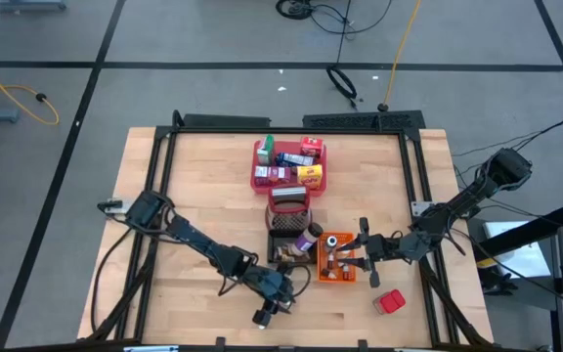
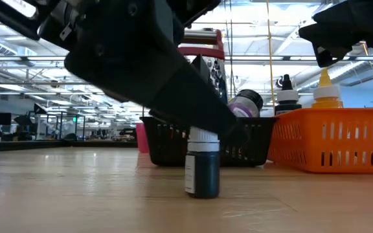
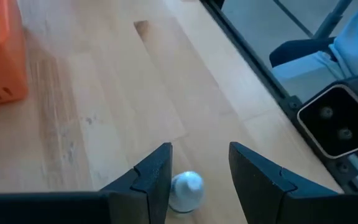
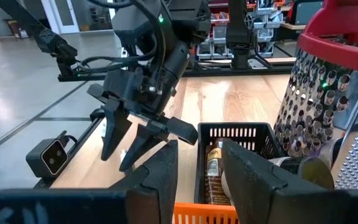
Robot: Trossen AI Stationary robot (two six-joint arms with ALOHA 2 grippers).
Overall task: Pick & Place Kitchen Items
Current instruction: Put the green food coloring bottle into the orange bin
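Observation:
A small dark bottle (image 2: 203, 171) with a white cap (image 3: 186, 188) stands upright on the wooden table, near its front edge. My left gripper (image 3: 199, 180) is open and slants down over it, one finger on either side of the cap; in the high view this gripper (image 1: 267, 308) is at the front centre. My right gripper (image 4: 197, 177) is open and holds nothing. It hangs level above the orange bin (image 1: 335, 257). Several grocery boxes lie in the red tray (image 1: 258, 164) at the far centre. My left gripper's fingers stand on either side of the bottle's white cap (image 3: 186, 188), coming at it slanting from above. The cap lies close against one finger (image 3: 154, 180); whether it touches, I cannot tell. The bottle stands upright on the table.
A black wire basket (image 2: 173, 145) holding a red-handled grater (image 1: 288, 200) and a black-lidded jar (image 2: 245, 103) stands just behind the bottle. The orange bin (image 2: 332, 139) beside it holds small bottles. A red pack (image 1: 389, 301) lies at the front right. A black frame edges the table.

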